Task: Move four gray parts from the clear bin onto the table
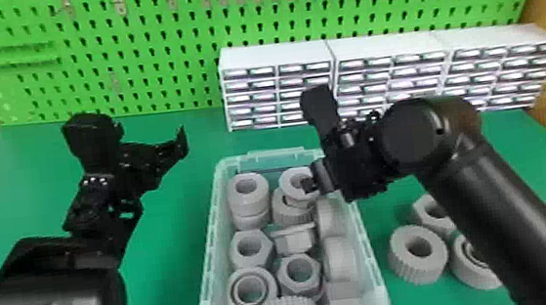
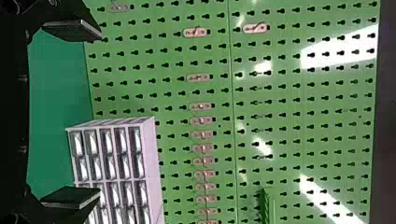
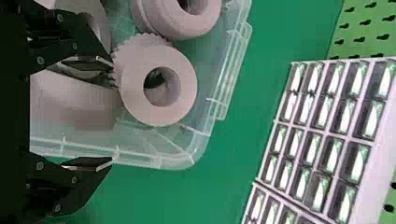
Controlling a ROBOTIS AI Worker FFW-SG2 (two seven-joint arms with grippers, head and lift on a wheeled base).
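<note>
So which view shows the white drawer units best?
The head view: all three drawer units stand side by side, though the right arm hides some drawers. The left wrist view shows part of one, the right wrist view parts of two.

Left arm: black, glossy, rounded. Right arm: black, cylindrical, round joint cover. Right jaws: black, small round screws.

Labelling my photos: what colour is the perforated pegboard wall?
Bright green perforated pegboard, best seen in the head view.

bright overall, with white glare on the pegboard.
</note>
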